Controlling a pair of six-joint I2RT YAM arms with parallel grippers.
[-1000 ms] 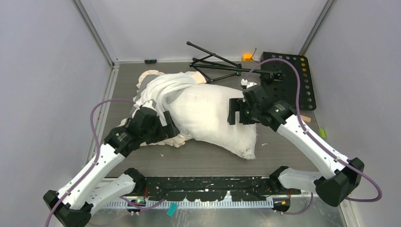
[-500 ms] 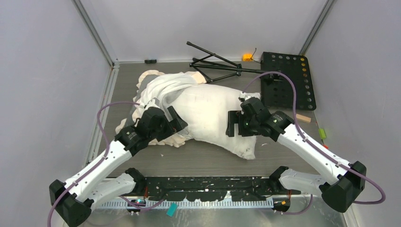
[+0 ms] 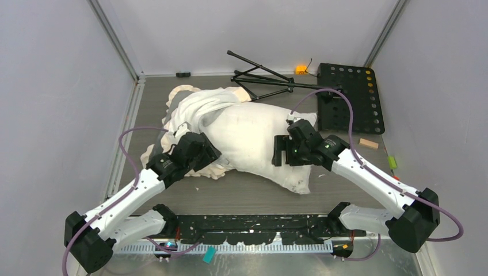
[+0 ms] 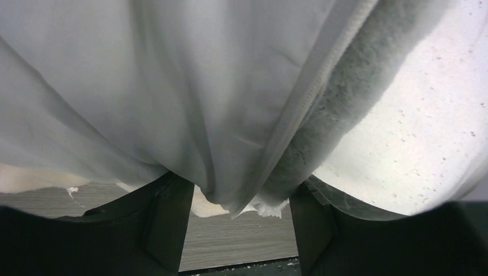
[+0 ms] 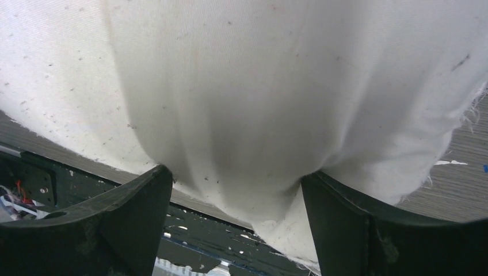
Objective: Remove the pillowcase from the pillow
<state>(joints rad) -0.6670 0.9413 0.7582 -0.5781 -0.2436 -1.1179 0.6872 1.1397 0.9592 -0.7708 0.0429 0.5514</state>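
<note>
The pillow [image 3: 250,138], plump and off-white with faint specks, lies mid-table. The pillowcase [image 3: 198,106] is bunched over its left end, with the cream frill [image 3: 216,169] trailing on the table. My left gripper [image 3: 202,154] sits at the pillow's near-left side. In the left wrist view its jaws [image 4: 241,198] close on a hanging bunch of pillowcase [image 4: 230,115], cream cloth and grey plush [image 4: 351,92] together. My right gripper [image 3: 282,150] is on the pillow's right part. In the right wrist view [image 5: 237,187] its wide-open jaws are closing around a fold of the pillow [image 5: 241,86].
A black folded tripod [image 3: 259,75] lies at the back. A black perforated board [image 3: 351,95] is at the back right, with a small wooden block [image 3: 368,143] and a green item [image 3: 392,162] near the right wall. A black rail [image 3: 253,224] runs along the near edge.
My right gripper has moved left and nearer. My left arm has swung right, its gripper staying at the pillowcase.
</note>
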